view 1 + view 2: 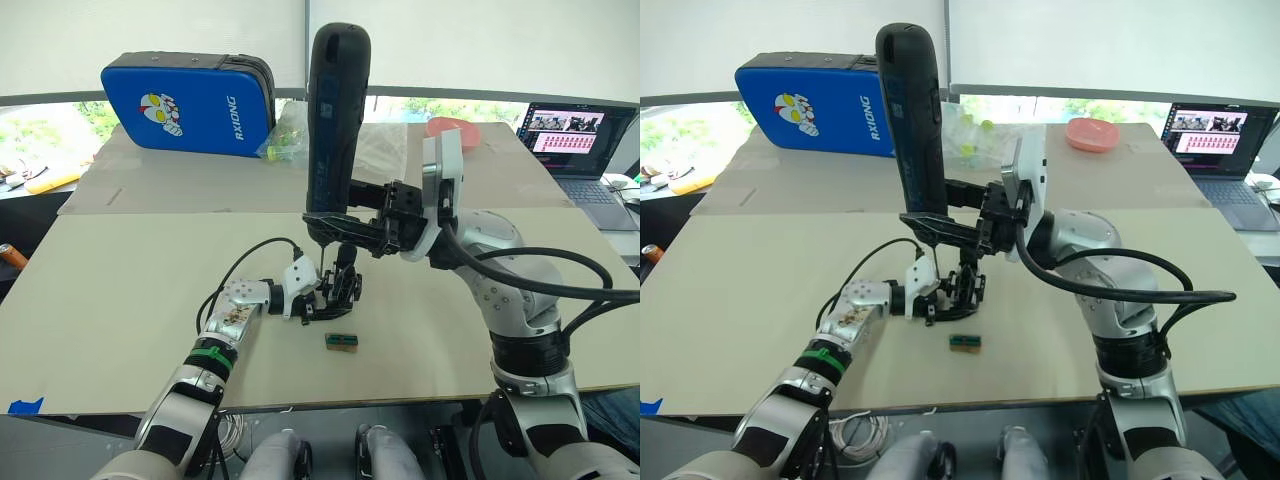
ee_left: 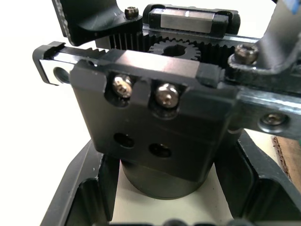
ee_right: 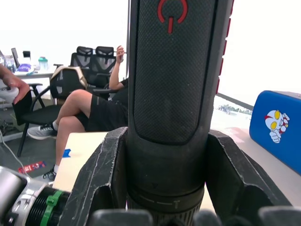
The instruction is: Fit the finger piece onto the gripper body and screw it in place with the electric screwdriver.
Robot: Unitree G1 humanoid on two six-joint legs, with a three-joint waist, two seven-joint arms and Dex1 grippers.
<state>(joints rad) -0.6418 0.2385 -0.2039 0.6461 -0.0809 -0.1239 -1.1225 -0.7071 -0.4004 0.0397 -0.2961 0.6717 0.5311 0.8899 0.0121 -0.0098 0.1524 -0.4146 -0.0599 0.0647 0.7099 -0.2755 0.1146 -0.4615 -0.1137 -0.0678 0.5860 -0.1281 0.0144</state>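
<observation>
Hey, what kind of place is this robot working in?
Likely an office or lab workspace: an open laptop on the table, black office chairs behind, and a seated person nearby.

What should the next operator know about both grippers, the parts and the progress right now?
Right gripper: shut on the thick black cylindrical electric screwdriver, held upright with its thin metal bit pointing down at the assembly.
Left gripper: shut on the small chunky black gripper body, holding it on the beige table.
In the left wrist view, two silver screws sit in the body's upper edge; two holes below them are empty.
A tiny green-and-brown rectangular block lies on the table just in front of the body.
I cannot make out the finger piece on its own.
Left: drive the screws and confirm they are seated.
</observation>
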